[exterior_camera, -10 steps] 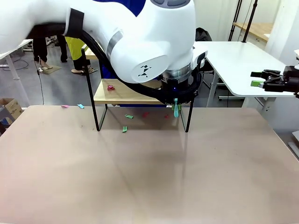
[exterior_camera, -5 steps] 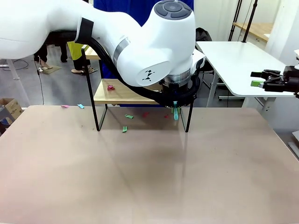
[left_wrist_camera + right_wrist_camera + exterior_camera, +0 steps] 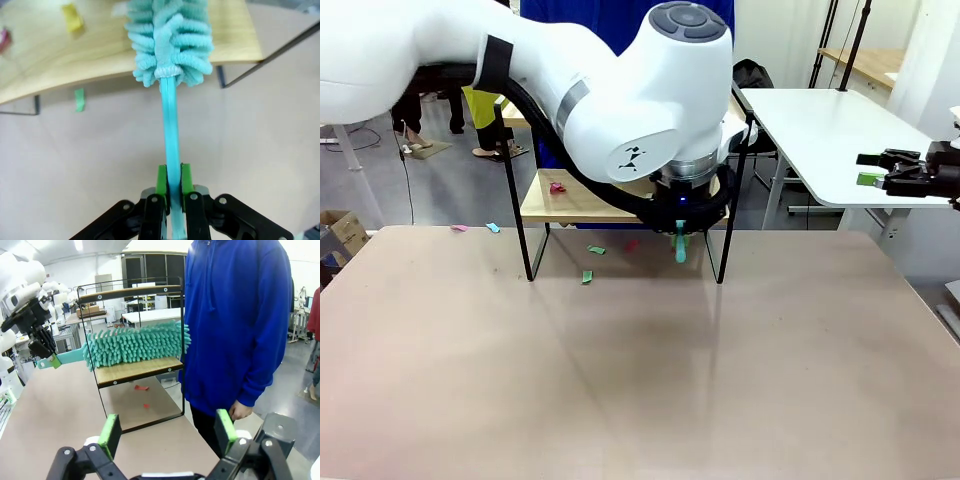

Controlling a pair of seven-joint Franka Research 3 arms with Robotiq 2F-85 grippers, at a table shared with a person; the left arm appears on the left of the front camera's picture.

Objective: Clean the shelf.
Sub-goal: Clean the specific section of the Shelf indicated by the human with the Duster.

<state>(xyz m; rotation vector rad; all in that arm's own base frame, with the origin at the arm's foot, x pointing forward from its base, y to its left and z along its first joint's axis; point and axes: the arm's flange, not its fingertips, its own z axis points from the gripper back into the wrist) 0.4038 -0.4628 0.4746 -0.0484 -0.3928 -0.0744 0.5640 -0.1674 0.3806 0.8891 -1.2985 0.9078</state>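
Now: left gripper (image 3: pixel 170 181) works a duster (image 3: pixel 170 45) over the shelf (image 3: pixel 131 292)

Front view. The shelf stands at the far side of the table (image 3: pixel 620 380), and the left arm reaches over its right end with the wrist pointing down. The teal butt of the duster's handle pokes out below the wrist, just in front of the lower board (image 3: pixel 570 208). A red paper scrap (image 3: pixel 557 187) lies on that board, and more scraps (image 3: pixel 587 277) lie on the table under and before the rack. The right gripper (image 3: pixel 867 170) hovers well apart at the right edge, jaws released and empty, probably parked there to be out of the way.

Left wrist view. The green pads are clenched on the thin teal handle near its end. That grip likely buys reach, so the fluffy head can cover the wood with the bulky wrist outside the black frame. The head rests on the board's near edge. A yellow scrap (image 3: pixel 74 17) lies on the wood near it.

Right wrist view. From the side, the duster lies flat along the lower board between the uprights, its fronds touching the wood. A person (image 3: pixel 235 315) in a blue hoodie stands just behind the shelf, one hand hanging. Litter remains, so I judge the cleaning to be at an early stage.
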